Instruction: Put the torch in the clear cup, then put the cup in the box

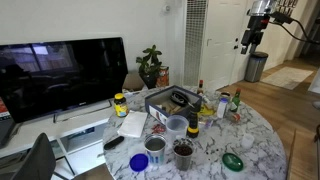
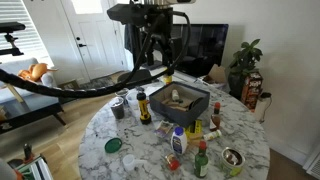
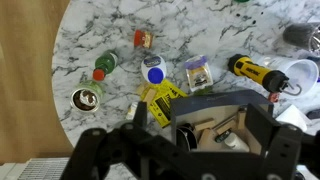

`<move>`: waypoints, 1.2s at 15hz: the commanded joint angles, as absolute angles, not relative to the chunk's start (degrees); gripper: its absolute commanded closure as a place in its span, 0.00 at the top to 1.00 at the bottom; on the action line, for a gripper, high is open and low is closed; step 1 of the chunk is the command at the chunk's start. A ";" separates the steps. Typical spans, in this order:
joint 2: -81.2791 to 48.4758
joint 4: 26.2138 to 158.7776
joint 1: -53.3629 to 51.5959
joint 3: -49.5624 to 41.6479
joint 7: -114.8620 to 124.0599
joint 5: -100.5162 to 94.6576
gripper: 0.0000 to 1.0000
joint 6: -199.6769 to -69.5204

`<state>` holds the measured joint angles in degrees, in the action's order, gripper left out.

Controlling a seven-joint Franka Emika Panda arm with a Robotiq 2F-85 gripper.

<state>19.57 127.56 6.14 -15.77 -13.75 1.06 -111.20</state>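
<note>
tool (image 3: 204, 115): fingers spread, holding nothing, high above tabletop (image 3: 100, 40)
torch (image 3: 250, 70): on tabletop, beside clear cup (image 3: 298, 78)
box (image 2: 185, 107): open-topped, cluttered

Table top (image 3: 90, 40): white marble look, grey veining, smooth with a faint sheen. Box (image 3: 215, 100), lower centre of wrist view: dark grey, matt walls. Torch (image 3: 250, 70): black and yellow, plastic-looking. Clear cup (image 1: 176, 125): see-through plastic. Metal cups (image 1: 157, 148), lower centre in an exterior view: shiny. Floor (image 3: 25, 80), left edge of wrist view: wood, satin. TV screen (image 1: 60, 72): glossy black.
</note>
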 commanded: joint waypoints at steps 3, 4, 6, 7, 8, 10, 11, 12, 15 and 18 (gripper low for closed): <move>19.42 127.39 7.21 -14.86 -14.07 1.43 1.00 -111.02; 19.42 127.39 7.22 -14.86 -14.07 1.43 1.00 -111.02; 18.08 127.25 6.53 -14.45 -14.54 1.85 1.00 -110.90; 16.27 127.09 5.27 -13.59 -15.56 2.41 1.00 -110.79; 14.78 127.10 4.31 -12.50 -15.98 2.65 1.00 -110.86; 10.83 127.02 1.99 -9.46 -16.62 3.15 1.00 -111.30; 8.44 126.35 1.05 -7.91 -16.47 3.07 1.00 -110.87; 5.76 125.63 0.04 -6.27 -16.34 3.19 1.00 -110.86; -2.84 122.81 -1.97 -1.66 -13.70 2.28 1.00 -113.21; -9.61 119.14 -2.86 1.19 -13.65 1.18 1.00 -113.78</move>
<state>-2.73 123.95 -2.34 -0.53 -13.81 2.37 -113.82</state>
